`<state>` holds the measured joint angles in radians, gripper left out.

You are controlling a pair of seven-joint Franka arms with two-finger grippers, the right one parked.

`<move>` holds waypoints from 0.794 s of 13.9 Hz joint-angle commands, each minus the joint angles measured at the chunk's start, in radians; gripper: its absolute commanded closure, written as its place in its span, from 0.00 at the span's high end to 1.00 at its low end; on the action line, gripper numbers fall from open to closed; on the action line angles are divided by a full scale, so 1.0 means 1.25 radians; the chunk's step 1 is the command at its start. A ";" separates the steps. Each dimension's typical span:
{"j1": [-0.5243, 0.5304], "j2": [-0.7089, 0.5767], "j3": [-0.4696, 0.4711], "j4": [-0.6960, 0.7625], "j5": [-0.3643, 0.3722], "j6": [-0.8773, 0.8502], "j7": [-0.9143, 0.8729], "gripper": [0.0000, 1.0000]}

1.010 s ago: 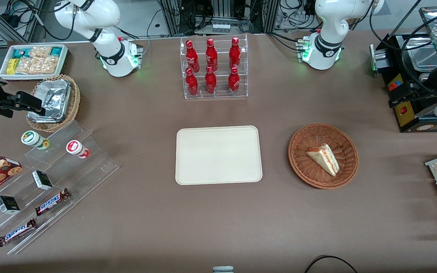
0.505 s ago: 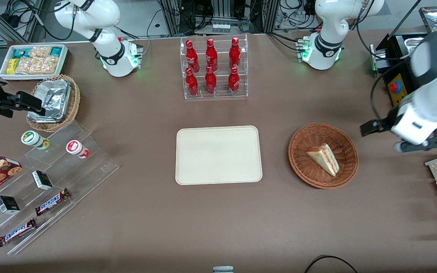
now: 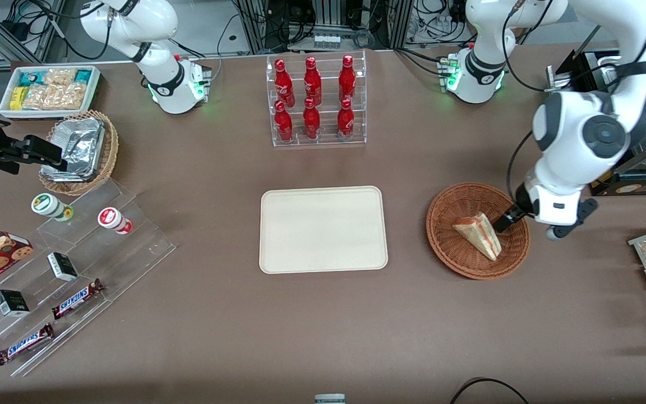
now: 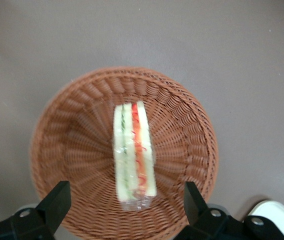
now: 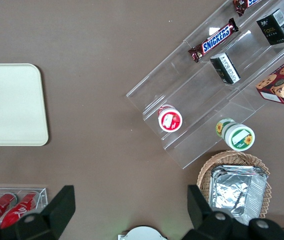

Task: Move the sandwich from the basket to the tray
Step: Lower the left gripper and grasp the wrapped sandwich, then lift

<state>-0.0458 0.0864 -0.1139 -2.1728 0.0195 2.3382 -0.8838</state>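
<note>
Sandwich [image 3: 479, 235] lies in the basket [image 3: 457, 264], right-centre of the front frame, on its side, filling edge facing up; in the wrist view the sandwich [image 4: 133, 152] sits mid-basket [image 4: 82, 150], red and green layers visible. Gripper [image 4: 124, 210] hovers above the basket at the rim toward the working arm's end; in the front view the gripper [image 3: 511, 216] is just beside the sandwich, not touching. Fingers [image 4: 57, 200] spread wide apart, grasping nothing. Tray [image 3: 323, 229] is at frame centre on the brown table [image 3: 216, 314], apart from the basket. Rack of red bottles [image 3: 314, 101] sits at upper centre.
</note>
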 commanded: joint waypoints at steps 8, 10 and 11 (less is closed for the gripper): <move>-0.004 0.103 -0.025 -0.052 0.016 0.088 -0.064 1.00; -0.004 0.132 -0.025 -0.051 0.016 0.116 -0.064 1.00; -0.004 0.141 -0.025 -0.050 0.016 0.132 -0.064 0.94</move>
<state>-0.0482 0.2376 -0.1425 -2.2374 0.0196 2.4625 -0.9342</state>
